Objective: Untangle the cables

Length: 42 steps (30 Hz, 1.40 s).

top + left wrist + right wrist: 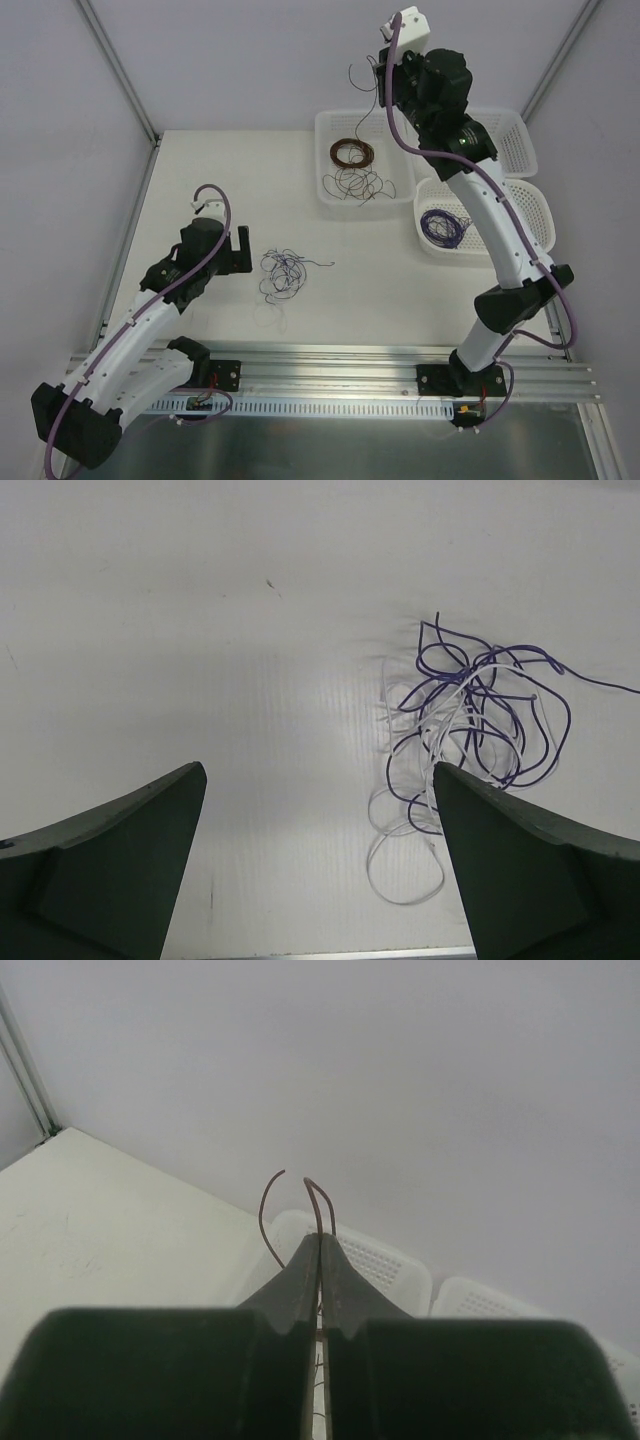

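Note:
A tangle of thin purple and white cables (283,272) lies on the table, just right of my left gripper (245,250). In the left wrist view the tangle (470,720) lies ahead and to the right of the left gripper (318,772), which is open, empty and low over the table. My right gripper (381,78) is raised high over the back baskets and shut on a thin brownish-dark cable (318,1200). Its ends stick out past the fingertips (335,1250). The cable hangs down toward loose dark strands (357,185) in the left basket (325,125).
The left basket also holds a neat brown coil (351,153). A second white basket (535,205) at the right holds a tidy purple coil (443,227). A third basket (512,135) stands behind it. Grey walls enclose the table.

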Available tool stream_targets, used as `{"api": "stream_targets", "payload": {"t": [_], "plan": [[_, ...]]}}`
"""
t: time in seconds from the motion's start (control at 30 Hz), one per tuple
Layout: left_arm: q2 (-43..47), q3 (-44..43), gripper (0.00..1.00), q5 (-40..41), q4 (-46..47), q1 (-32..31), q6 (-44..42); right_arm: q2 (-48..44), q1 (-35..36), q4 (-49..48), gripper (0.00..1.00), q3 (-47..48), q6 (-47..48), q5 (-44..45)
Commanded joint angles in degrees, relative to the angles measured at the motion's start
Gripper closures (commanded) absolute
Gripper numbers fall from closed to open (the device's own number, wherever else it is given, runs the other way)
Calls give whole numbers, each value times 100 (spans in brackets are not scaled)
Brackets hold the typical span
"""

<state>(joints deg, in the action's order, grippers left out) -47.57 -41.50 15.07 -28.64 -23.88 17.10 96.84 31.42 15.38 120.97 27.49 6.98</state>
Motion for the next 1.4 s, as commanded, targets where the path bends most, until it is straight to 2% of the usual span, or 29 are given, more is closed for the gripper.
{"api": "stream_targets", "payload": {"t": [0.0,0.13,0.3,0.37,0.43,0.5,0.77,1.0,1.13,1.37], "plan": [[-42,-8,1,-4,8,67,-119,239,-285,-465,99,112,-383,-346],[-103,-16,1,-65,8,103,-111,476,-566,-623,99,-493,-796,-373],[-156,-16,1,-118,-1,129,-111,731,-742,-896,99,-1828,-1218,-224],[-182,-16,1,-153,8,138,-111,854,-795,-722,74,-2024,-1368,-241],[-191,-25,1,-162,8,138,-111,1012,-804,-449,55,-2121,-1439,-346],[-209,-34,1,-162,8,147,-111,882,-786,-325,48,-2331,-1570,-487],[-235,-25,1,-233,17,182,-93,-163,-383,-447,44,-3631,-2062,-321],[-270,-25,1,-250,17,208,-93,-587,4,-755,45,-4431,-3407,-75],[-297,-25,1,-268,8,217,-84,-359,364,-940,46,-4468,-3460,-21],[-314,-34,1,-347,8,252,-84,230,541,-1203,50,-4406,-3478,-13]]}}
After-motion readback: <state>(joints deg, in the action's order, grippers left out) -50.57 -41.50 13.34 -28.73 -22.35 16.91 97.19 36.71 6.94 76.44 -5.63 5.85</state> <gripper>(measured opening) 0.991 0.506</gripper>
